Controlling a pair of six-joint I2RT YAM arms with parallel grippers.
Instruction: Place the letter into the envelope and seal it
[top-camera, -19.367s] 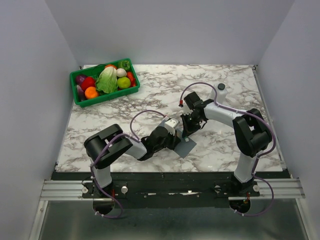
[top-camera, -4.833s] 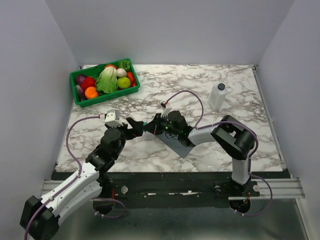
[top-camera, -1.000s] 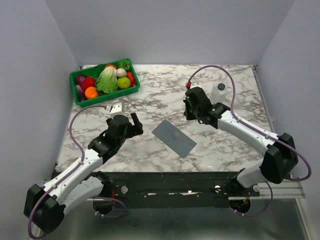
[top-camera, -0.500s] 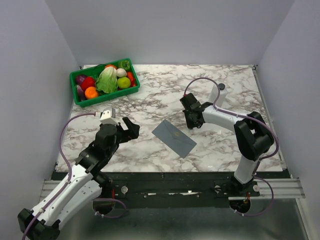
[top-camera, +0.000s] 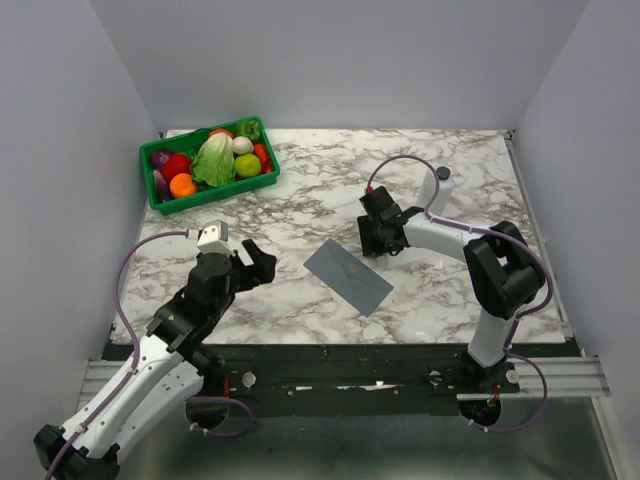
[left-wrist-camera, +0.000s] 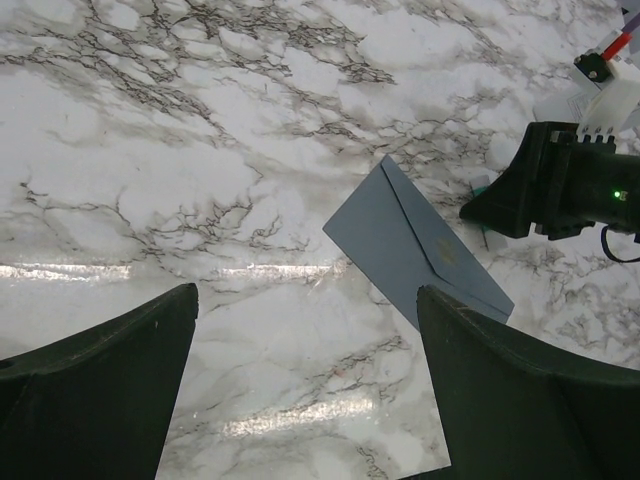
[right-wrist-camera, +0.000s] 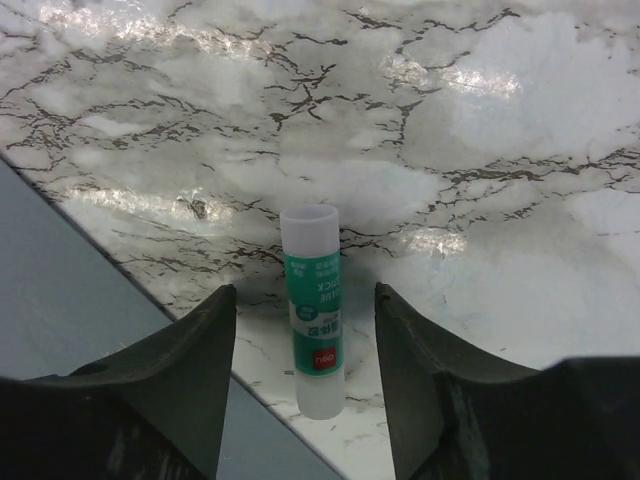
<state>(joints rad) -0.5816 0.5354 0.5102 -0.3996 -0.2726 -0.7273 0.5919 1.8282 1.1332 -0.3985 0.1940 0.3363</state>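
Right wrist view: the right gripper (right-wrist-camera: 302, 290) is spread wide just above the marble table (right-wrist-camera: 480, 120). A green-and-white glue stick (right-wrist-camera: 316, 320) sits between its fingers with a gap on each side. The grey envelope (right-wrist-camera: 60, 290) lies flat just beside the left-hand finger in that view. In the left wrist view the left gripper (left-wrist-camera: 305, 300) is also wide apart and empty. The envelope is ahead of it and slightly right, flap seam up, clear of both fingers.

On the worktop (top-camera: 450, 300), taking the envelope (top-camera: 348, 275) as mark: glue stick (right-wrist-camera: 315, 310) just beside its far-right edge, bottle (top-camera: 441, 180) further behind to the right, vegetable crate (top-camera: 215, 193) well apart behind-left.
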